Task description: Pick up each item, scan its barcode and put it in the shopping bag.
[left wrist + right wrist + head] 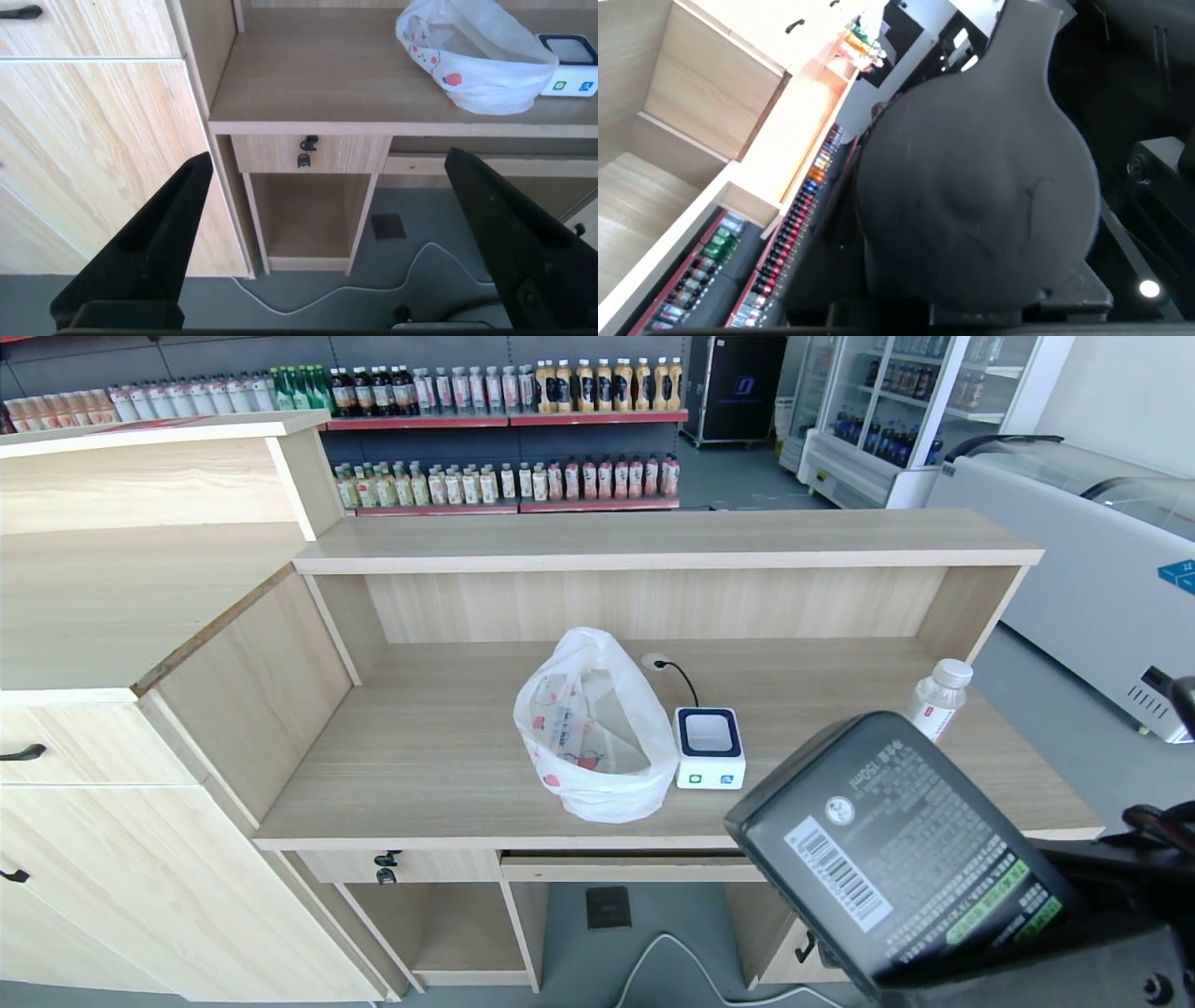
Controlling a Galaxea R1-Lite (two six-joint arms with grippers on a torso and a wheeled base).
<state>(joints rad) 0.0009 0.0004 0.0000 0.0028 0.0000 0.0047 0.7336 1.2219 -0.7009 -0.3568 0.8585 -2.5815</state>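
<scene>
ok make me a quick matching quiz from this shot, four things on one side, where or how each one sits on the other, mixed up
Things
1. shopping bag
2. scanner
3. bottle
4. black packet

Place or state
a. standing at the right end of the counter
b. raised off the counter, barcode label facing the head camera
c. middle of the counter, mouth open
d. white box with a dark top, close beside the bag on its right

Pairs: 1-c, 2-d, 3-a, 4-b
</scene>
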